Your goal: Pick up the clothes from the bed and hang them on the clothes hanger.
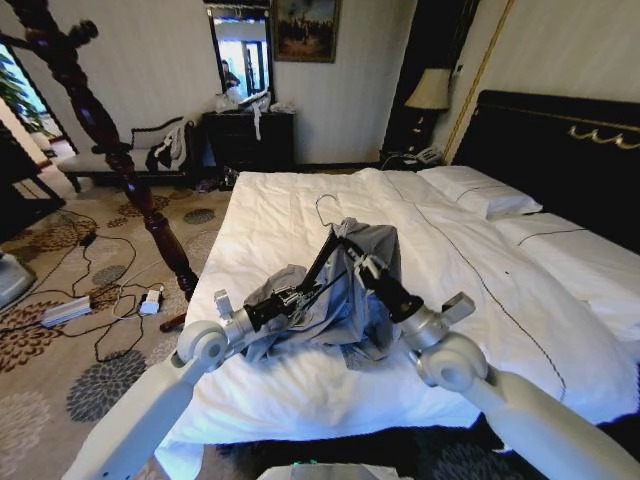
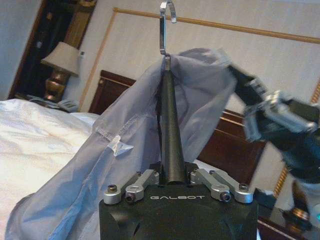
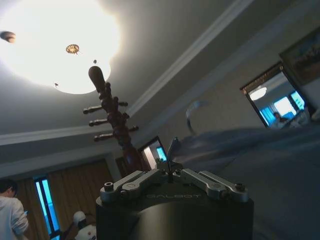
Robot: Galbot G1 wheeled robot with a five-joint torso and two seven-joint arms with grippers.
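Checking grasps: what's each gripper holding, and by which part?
Left gripper clamps one arm of the clothes hanger. Right gripper is at the shirt; hold unclear.

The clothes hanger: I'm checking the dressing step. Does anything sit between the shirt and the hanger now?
Nothing visible does. The shirt is already draped over the clothes hanger, which the left pincer holds above the bed; the right pincer is at the fabric.

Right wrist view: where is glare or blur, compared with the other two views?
Right wrist view: the ceiling lamp glares white and the shirt is smeared. Left wrist view: hanger sharp, right gripper blurred. Head view: evenly lit, with bent edges.
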